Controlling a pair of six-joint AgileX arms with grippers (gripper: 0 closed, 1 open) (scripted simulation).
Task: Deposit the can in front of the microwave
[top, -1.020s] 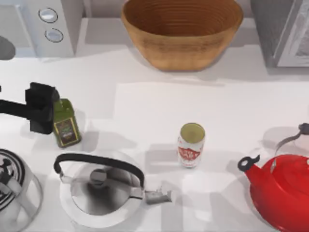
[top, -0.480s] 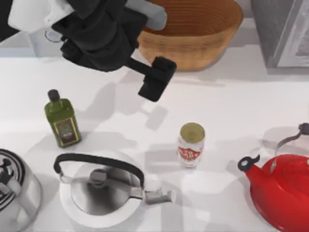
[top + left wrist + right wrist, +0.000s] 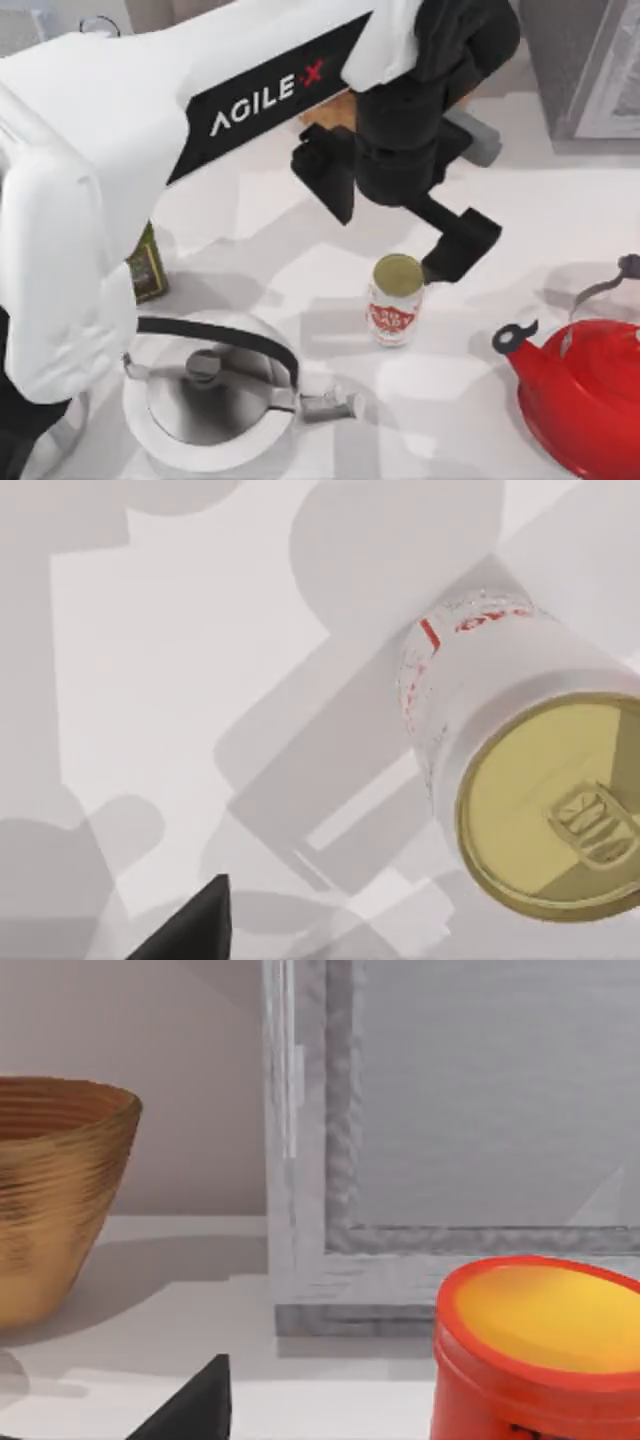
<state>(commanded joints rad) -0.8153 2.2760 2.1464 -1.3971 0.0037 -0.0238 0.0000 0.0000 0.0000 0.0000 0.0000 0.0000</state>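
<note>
The can (image 3: 397, 300) stands upright mid-table, white with a red label and a gold-olive top. It also appears in the left wrist view as the can (image 3: 520, 780), close below the camera. My left arm reaches across the table, and the left gripper (image 3: 460, 245) hangs open just behind the can, not touching it. One dark fingertip (image 3: 200, 930) shows at the edge of the left wrist view. The arm hides most of the microwave (image 3: 25, 20) at the back left. A right fingertip (image 3: 195, 1405) shows in the right wrist view, parked near the red kettle.
A green oil bottle (image 3: 148, 268) peeks out from under the left arm. A silver kettle (image 3: 205, 395) sits at the front left and a red kettle (image 3: 585, 400) at the front right. A wicker basket (image 3: 50, 1190) and a darker grey appliance (image 3: 590, 70) stand at the back.
My left arm has swung from beside the oil bottle at the left, across the back, over to just behind the can. The can has not moved.
</note>
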